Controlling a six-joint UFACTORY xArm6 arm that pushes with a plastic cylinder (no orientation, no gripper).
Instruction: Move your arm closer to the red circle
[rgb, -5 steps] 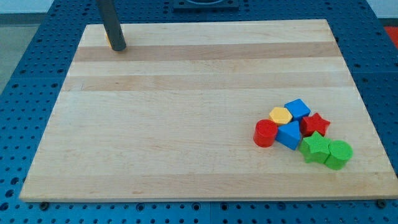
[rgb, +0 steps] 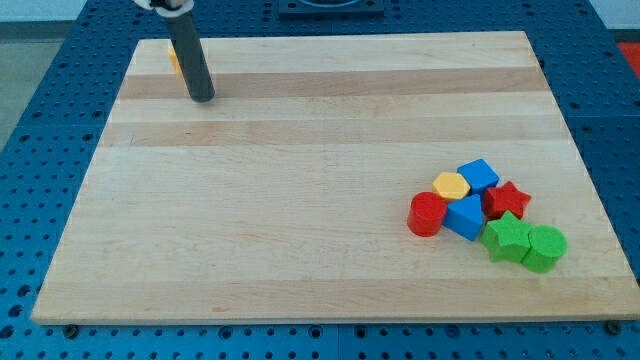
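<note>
A: One rod, no jaws, holds nothing. My tip (rgb: 203, 98) sits at the wooden board's (rgb: 300, 200) 10 o'clock corner, beside a small orange block (rgb: 173, 60).

B: Red circle block (rgb: 427, 213)?

A: Far off, approx 4 o'clock, left edge of the cluster, touching a blue block (rgb: 465, 216). Approach barely begun; next needs a long diagonal slide.

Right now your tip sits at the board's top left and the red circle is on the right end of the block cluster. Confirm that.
Not quite. My tip is at the board's top left, but the red circle is on the cluster's left end, touching the blue block. The camera view shows it.
</note>
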